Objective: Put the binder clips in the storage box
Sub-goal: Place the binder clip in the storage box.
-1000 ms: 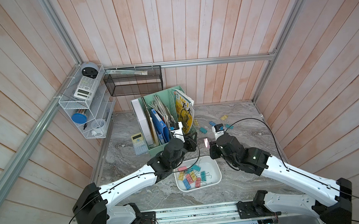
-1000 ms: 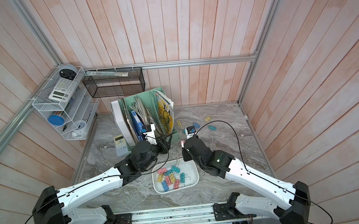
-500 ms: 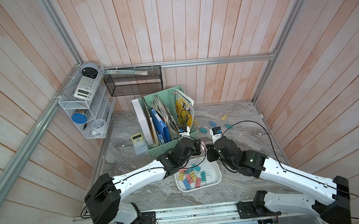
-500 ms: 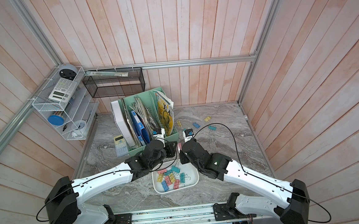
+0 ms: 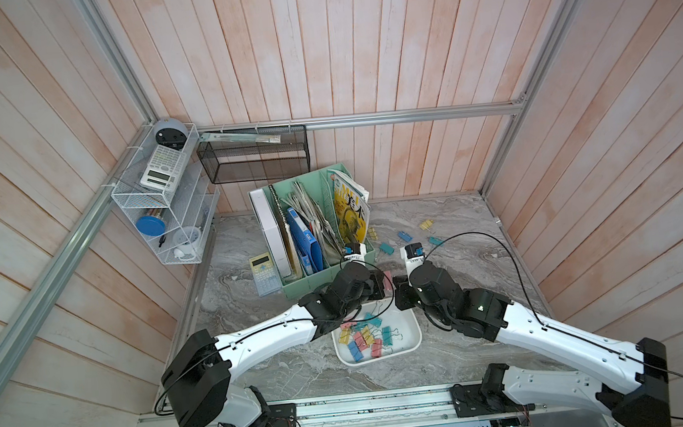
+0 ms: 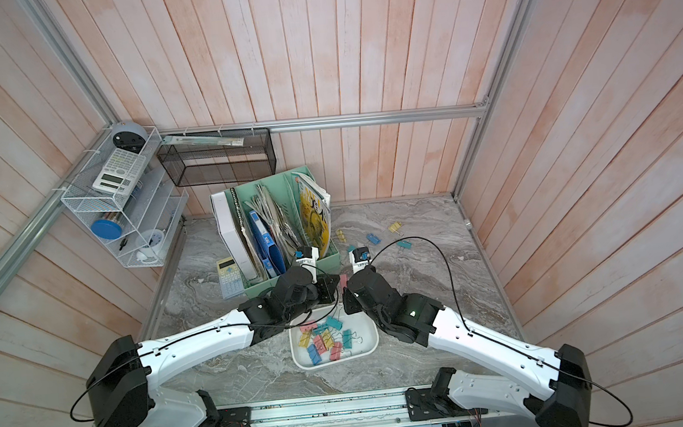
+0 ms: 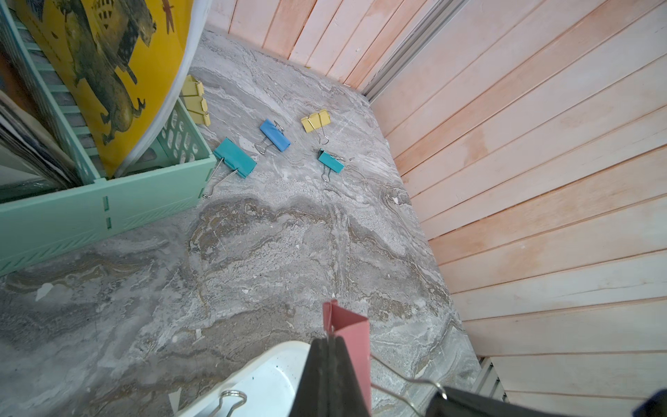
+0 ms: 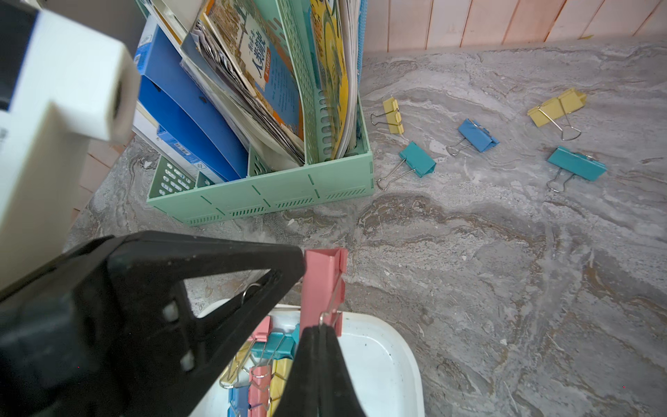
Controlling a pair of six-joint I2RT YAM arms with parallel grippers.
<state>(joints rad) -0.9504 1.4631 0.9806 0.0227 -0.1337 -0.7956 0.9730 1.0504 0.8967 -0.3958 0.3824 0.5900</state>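
The left gripper [image 7: 327, 348] and right gripper [image 8: 319, 332] each clamp the pink binder clip [image 8: 319, 281], seemingly by its wire handles.

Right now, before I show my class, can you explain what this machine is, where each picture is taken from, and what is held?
It is two robot arms at a marble table, each ending in a two-fingered gripper. Two pictures look down from overhead; two come from cameras on the wrists. The left gripper and right gripper both pinch the wire handles of one pink binder clip by the rim of the white storage box, which holds many clips. Five loose clips lie near the green file organizer.
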